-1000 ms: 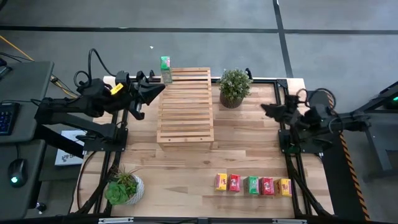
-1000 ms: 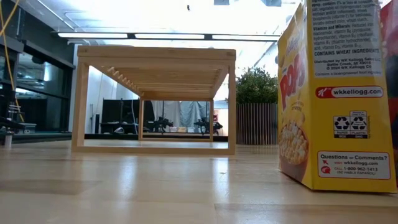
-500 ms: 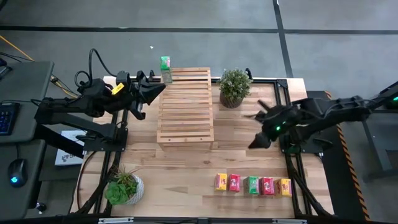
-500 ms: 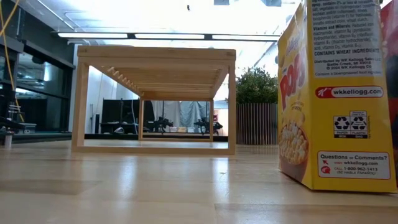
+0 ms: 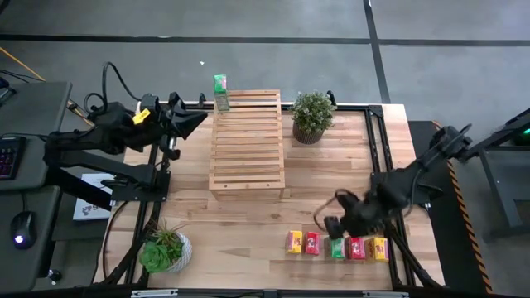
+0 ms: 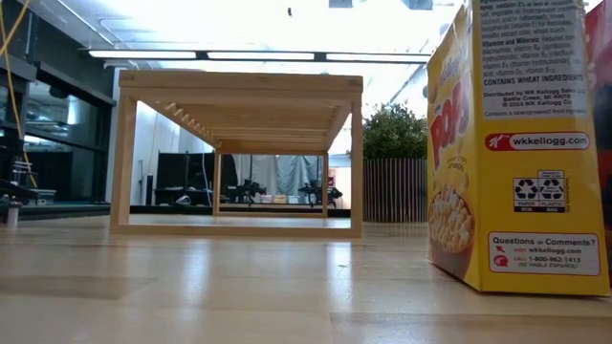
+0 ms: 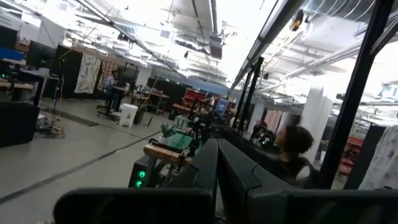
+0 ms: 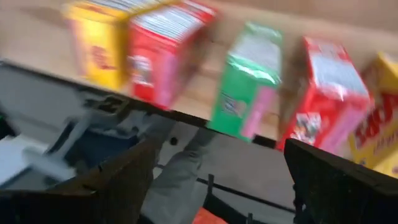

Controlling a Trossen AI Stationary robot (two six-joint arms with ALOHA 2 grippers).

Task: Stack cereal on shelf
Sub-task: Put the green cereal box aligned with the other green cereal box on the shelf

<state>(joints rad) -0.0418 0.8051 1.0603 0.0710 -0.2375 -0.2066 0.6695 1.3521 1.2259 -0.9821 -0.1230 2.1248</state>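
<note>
Right gripper over the front row of cereal boxes; rack already has one box on top.

Five small printed cardboard cereal boxes stand in a row near the table's front edge: yellow, red, green, red, yellow. The row's long axis runs left-right. The right gripper hangs just behind it, above the green box at the middle, fingers spread wide in its wrist view with that box between them. Judged: green box is the pick target, straight ahead and below. A sixth, green box sits on top of the far left corner of the light-wood slatted rack, which lies well apart, toward the back. Left gripper waits by that corner, fingers pressed together. Right arm is far nearer the row.
</note>
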